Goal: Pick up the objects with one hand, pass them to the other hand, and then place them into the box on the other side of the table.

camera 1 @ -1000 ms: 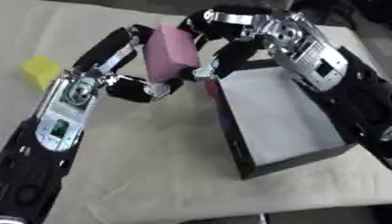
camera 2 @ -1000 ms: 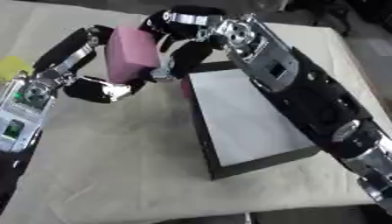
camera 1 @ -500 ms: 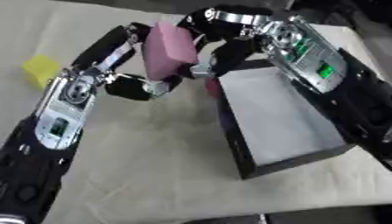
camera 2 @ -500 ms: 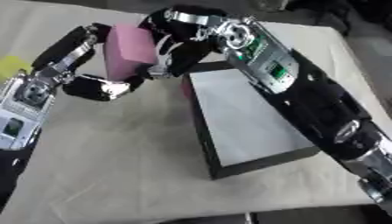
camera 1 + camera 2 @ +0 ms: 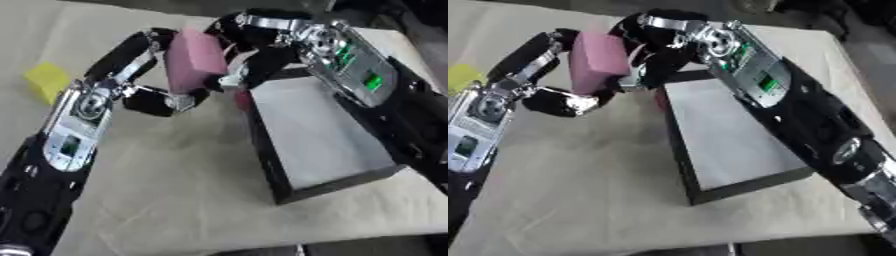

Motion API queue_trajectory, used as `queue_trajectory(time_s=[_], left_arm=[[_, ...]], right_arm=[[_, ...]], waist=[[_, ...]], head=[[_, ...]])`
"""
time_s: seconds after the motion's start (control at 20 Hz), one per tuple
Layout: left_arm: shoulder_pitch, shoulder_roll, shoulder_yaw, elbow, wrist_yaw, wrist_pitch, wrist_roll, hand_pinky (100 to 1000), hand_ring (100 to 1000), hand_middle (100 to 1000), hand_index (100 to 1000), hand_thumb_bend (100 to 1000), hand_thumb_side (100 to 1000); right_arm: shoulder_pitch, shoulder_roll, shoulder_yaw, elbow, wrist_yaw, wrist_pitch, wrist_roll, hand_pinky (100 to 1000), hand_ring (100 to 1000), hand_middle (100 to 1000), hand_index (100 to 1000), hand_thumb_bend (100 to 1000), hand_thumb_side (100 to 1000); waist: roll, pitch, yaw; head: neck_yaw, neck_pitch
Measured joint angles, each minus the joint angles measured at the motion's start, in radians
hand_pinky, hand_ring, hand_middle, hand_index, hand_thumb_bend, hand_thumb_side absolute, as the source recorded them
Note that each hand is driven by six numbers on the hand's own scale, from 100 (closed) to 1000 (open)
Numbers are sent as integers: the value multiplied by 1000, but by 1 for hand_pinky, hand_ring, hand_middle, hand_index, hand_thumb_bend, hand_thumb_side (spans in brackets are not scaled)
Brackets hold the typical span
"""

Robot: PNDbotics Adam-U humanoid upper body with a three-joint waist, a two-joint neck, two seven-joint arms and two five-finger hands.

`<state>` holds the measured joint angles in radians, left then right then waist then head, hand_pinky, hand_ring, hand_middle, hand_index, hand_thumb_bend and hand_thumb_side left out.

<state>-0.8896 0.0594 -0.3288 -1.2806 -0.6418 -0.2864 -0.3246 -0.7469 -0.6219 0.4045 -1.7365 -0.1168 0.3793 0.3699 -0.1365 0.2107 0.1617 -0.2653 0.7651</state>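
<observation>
Pink foam-like block [image 5: 194, 60] sits upright in mid-air in the left eye view, pinched by the left hand [image 5: 153, 75] with fingers over its top and thumb under it, just left of the black box [image 5: 324, 135]; the right hand [image 5: 249, 60] curls against the block's right face, so both hands appear to grasp it; a yellow block [image 5: 45, 80] waits on the tan cloth [image 5: 175, 190]. Right eye view: the block [image 5: 598, 61] hangs outside the box's far-left corner; if the left hand lets go before the right has closed fully, the block could drop outside the box or catch its rim.
</observation>
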Motion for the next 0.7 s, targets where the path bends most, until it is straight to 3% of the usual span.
queue_trajectory(time_s=[0.05,0.1,0.3,0.5,0.7], left_arm=[[0,0,0,1,-7,-4,2,973,801,700,773,121,496],[0,0,0,3,-15,-7,5,973,804,703,777,204,583],[0,0,0,7,-32,-18,15,975,812,712,789,436,781],[0,0,0,12,-47,-15,25,982,814,714,792,585,843],[0,-5,-1,13,-62,3,44,983,816,714,792,650,845]], right_arm=[[0,0,0,0,-4,3,3,743,769,518,585,126,159],[0,-1,-1,0,-9,5,5,742,768,517,584,131,156],[0,-2,-4,-1,-22,10,10,739,766,513,580,143,149],[0,-5,-4,-2,-26,13,12,737,763,511,577,152,145],[-1,-7,-7,-2,-26,13,12,736,761,508,575,161,135]], waist=[[0,0,0],[0,0,1],[0,0,1],[0,0,1],[0,0,1]], head=[[0,0],[0,0],[-1,1],[-4,4],[-6,4]])
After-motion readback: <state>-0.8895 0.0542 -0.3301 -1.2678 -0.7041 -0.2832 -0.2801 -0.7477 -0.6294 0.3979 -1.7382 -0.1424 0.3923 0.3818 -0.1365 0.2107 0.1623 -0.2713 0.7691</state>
